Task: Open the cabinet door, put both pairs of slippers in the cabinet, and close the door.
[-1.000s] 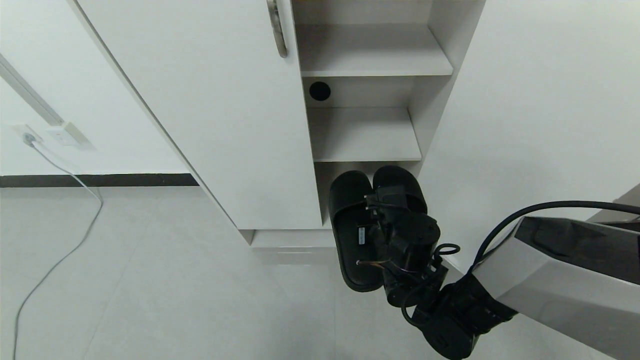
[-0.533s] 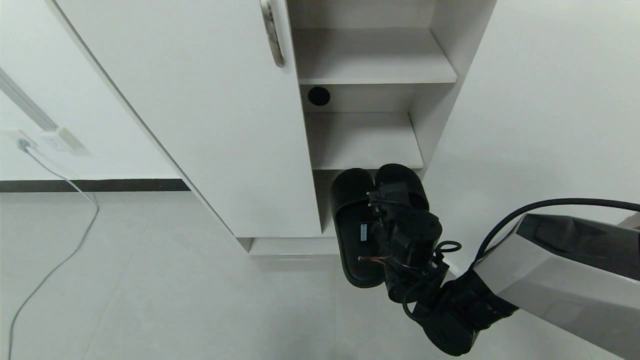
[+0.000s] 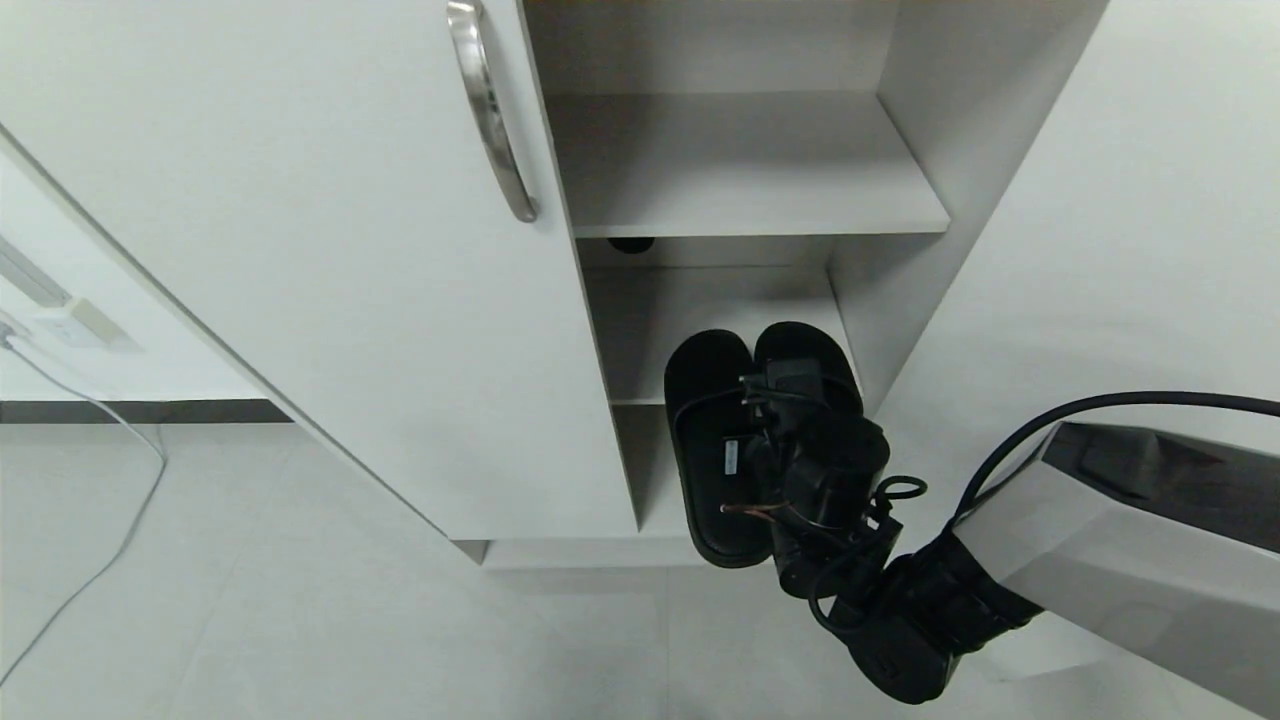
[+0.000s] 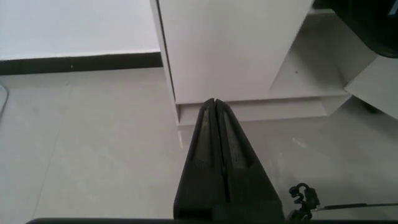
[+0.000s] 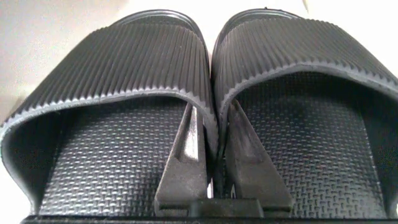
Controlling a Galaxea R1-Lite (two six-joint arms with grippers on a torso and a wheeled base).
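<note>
Since a second ago the whole head view has shifted, and the cabinet (image 3: 930,130) now shows larger and nearer: the camera has moved in, not the furniture. Against the cabinet, the pair of slippers (image 3: 715,450) has come from below the lower shelf (image 3: 640,330) to overlapping that shelf's front edge with its toes. Whether the toes are past the cabinet's front cannot be told. The slippers are black slides with ribbed straps and a fine raised grid on the footbeds (image 5: 124,143); one footbed carries a small white label. They are held side by side off the floor (image 3: 300,620), toes toward the open compartment. The right gripper (image 3: 790,385) has its jaws nearly closed, one inside each slipper, pinching the two touching inner walls between them (image 5: 213,109). The right door stands open and the left one is shut, its metal handle (image 3: 490,110) beside the opening, with the upper shelf (image 3: 740,170) above. The left gripper (image 4: 214,106) hangs low over the floor before the cabinet's base, jaws pressed fully together and holding nothing. A grey cable (image 3: 130,520) trails across the floor at the far left.
</note>
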